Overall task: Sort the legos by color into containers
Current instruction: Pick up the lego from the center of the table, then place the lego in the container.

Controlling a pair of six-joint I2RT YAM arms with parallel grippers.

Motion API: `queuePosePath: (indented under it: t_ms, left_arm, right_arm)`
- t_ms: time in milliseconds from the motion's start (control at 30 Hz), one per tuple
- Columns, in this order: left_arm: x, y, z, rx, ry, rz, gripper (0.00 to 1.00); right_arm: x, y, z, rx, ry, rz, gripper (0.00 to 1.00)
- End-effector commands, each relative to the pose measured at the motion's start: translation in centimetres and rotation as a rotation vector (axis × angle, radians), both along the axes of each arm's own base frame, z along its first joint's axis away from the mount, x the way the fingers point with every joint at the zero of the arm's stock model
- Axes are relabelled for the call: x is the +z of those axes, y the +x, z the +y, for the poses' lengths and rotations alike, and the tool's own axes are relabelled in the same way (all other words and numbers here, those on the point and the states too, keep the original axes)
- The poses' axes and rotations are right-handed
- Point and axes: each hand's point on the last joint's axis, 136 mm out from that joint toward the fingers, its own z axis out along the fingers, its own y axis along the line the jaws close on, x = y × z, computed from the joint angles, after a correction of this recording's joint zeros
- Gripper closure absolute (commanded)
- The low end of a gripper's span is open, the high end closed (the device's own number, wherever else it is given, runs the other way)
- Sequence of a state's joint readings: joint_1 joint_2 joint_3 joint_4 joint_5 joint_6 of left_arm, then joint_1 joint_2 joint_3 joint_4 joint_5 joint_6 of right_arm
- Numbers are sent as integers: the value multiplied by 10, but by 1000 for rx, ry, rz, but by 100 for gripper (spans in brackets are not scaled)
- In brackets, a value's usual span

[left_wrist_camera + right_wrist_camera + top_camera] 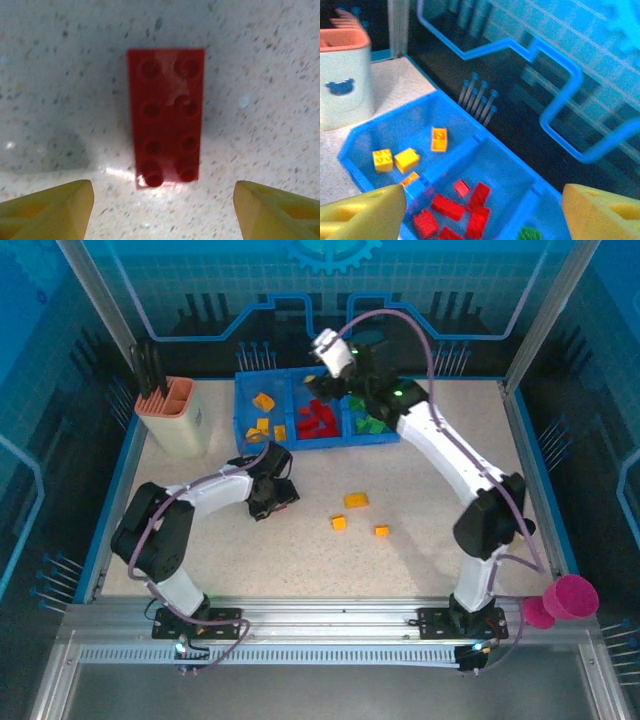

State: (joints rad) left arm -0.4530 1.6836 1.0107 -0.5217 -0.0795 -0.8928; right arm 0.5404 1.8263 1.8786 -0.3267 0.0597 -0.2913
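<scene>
Left hand (163, 192), wide and empty, hangs over the red brick (166, 115), which lies just ahead, long axis square to the closing line.

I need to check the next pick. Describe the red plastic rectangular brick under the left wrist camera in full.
The red plastic rectangular brick is a two-by-four piece, eight round studs up, glossy, with a pale glare patch near its far end. It lies flat on the speckled light tabletop, long side running away from the camera, slightly skewed. The left gripper is open, its yellow fingertips standing wide to either side of the brick's near end, neither touching it. Only the tabletop touches it.
</scene>
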Motion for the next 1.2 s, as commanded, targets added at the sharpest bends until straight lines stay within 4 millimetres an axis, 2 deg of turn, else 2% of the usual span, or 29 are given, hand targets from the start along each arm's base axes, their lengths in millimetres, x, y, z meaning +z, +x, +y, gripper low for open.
queuePosePath:
  t_ms: [0,100,233,400,533,600,733,800,867,1000,1167]
  left_arm:
    - [-1,10,4,20,55,6,25]
    - [-10,11,3,17,65,35,27]
    - [-16,16,1,-2,93,67,33]
    - [-23,15,6,-39,147,132,53]
    - [-25,12,4,-72,142,167,68]
    - [-21,13,2,-86,137,171,75]
    - [2,29,-10,-142,126,120,82]
    - [25,46,-21,-201,134,69,83]
    - [49,65,-28,-252,164,13,85]
    - [89,104,-44,-322,188,-101,85]
    - [107,152,-58,-379,233,-200,85]
  right_arm:
    - [-8,-29,-25,-84,6,74,17]
    - [-13,-57,-56,-145,26,97,16]
    - [-33,-92,-92,-205,88,181,15]
    - [-81,-132,-134,-289,93,320,15]
    - [-114,-157,-154,-344,80,426,16]
    - [-135,-172,-158,-359,109,526,15]
    - [-182,-202,-150,-355,184,743,17]
    - [-210,-218,-151,-394,209,850,18]
    - [-229,-230,-154,-435,228,918,19]
    - [-253,-246,-157,-489,267,986,20]
    - [-268,-256,-157,-520,295,1033,20]
